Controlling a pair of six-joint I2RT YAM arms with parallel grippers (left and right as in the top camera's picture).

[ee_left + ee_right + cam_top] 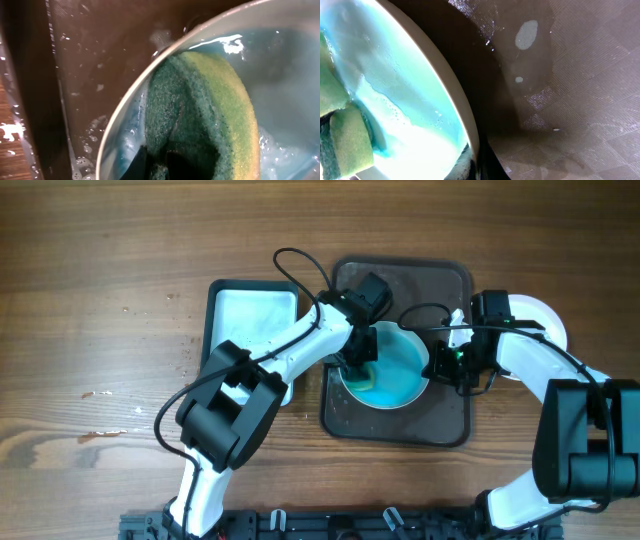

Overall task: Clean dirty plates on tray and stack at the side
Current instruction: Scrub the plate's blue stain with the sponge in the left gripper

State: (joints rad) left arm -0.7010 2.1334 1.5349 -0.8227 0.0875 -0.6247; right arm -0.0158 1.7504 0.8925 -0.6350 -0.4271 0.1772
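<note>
On the overhead feed I had the turquoise plate (400,375) sitting in the brown tray (400,430), about in its middle. The left gripper (358,365) was down over the plate's left side. Its jaws were closed on the green-and-yellow sponge (362,377), which lay pressed against the wet inner face just inside the rim.

The left wrist camera gave me the sponge (205,120) filling about a quarter of the frame, its dark green scouring side next to the yellow foam. The gripper's dark fingers came in at the bottom edge on either side of it, and suds and water lay on the plate around it.

The right gripper (445,363) sat at the plate's right edge. From the right wrist camera I saw the plate's pale rim run down between the jaws, which were clamped on it: one finger inside among the suds, the other outside over the tray. A blob of foam (526,34) lay on the tray's textured floor.

Just left of the tray stood a pale blue basin (250,320). A white plate (548,315) lay on the wooden table (100,280) near the tray's right side, partly under the right arm.
</note>
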